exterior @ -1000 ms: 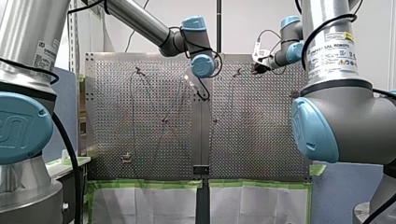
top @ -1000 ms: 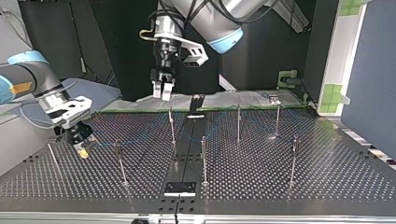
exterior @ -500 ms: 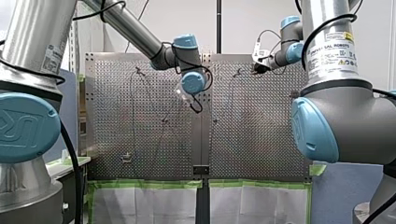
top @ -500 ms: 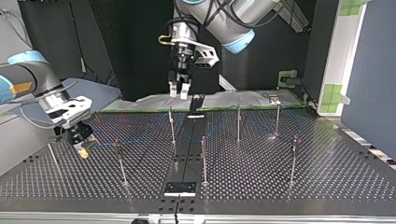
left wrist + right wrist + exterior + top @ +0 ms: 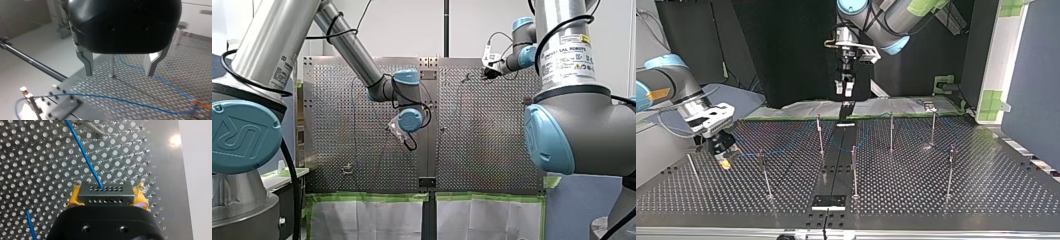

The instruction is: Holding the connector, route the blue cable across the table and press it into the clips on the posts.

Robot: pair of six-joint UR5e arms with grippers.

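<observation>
Gripped the grey connector (image 5: 100, 198) in my right gripper (image 5: 107, 190), with yellow pads (image 5: 75, 198) pressed against its 2 ends. Had that gripper down close to the perforated table (image 5: 936, 200) at the top view's left, just beside 1 thin post (image 5: 764, 175). Found the blue cable (image 5: 85, 155) leaving the connector's face ahead of the fingers and running away over the holes. Made it out only faintly in the top view, as a line from that gripper toward the posts near the middle.

Held my left gripper (image 5: 844, 89) high above the table's far edge in the top view, in line with the dark strip (image 5: 836, 170) down the centre. Had its metal fingers (image 5: 86, 62) spread wide, clear of cable and posts alike. Framed 1 more post (image 5: 112, 66) between those fingers in the left wrist view, beyond them and apart from both.

Traced the cable there too: 1 strand on the table under the gripper, running from a small clip post (image 5: 31, 100) toward an orange piece (image 5: 201, 105) too blurred to identify. Saw a 2nd strand farther off, beside the framed post.
</observation>
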